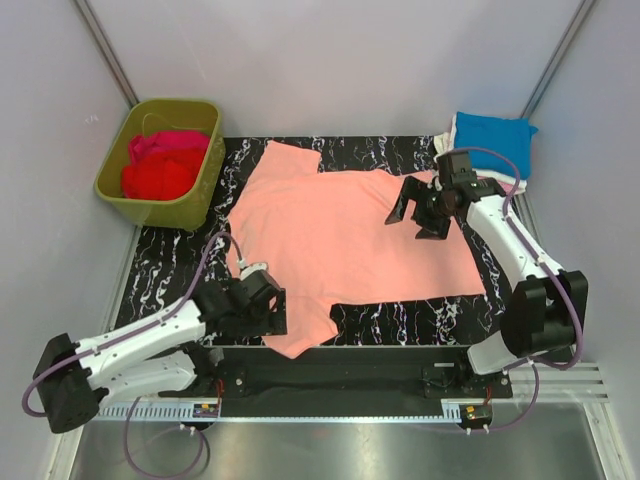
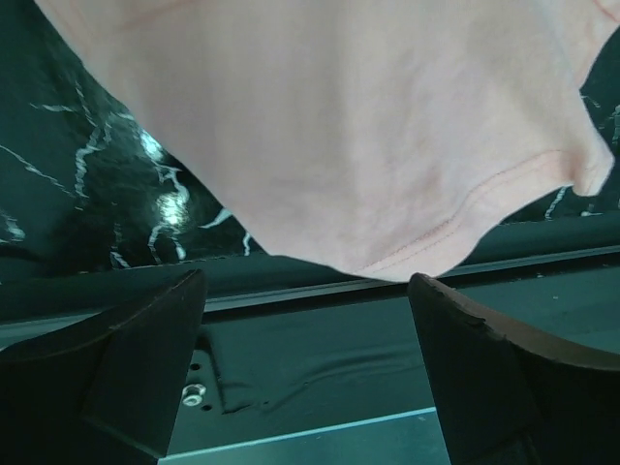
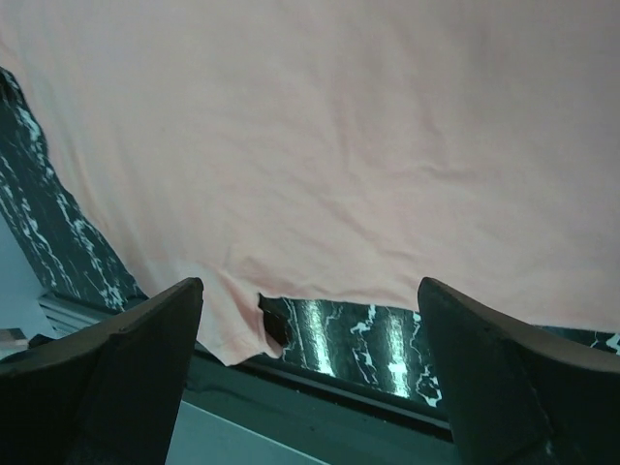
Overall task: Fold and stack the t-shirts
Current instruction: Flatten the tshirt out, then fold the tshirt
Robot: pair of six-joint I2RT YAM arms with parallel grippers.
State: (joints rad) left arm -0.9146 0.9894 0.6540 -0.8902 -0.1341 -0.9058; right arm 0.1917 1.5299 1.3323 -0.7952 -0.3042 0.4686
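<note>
— Looking at the salmon-pink t-shirt [image 1: 350, 240]: lying spread flat across the middle of the black mat [image 1: 420, 320], running lengthwise left to right, sleeves pointing far and near.

— Noting the near sleeve [image 1: 300, 335] spilling over the mat's front edge, sitting just beside the left gripper [image 1: 265, 305]. Gaping wide there, holding nothing.

— And hovering over the cloth's far right corner with the right gripper [image 1: 415, 222], likewise spread wide, gripping nothing.

— Judging the left arm nearer that sleeve, the right nearer what is probably the hem end. Likely calling for pinching cloth at each end, then folding along that long axis.
</note>
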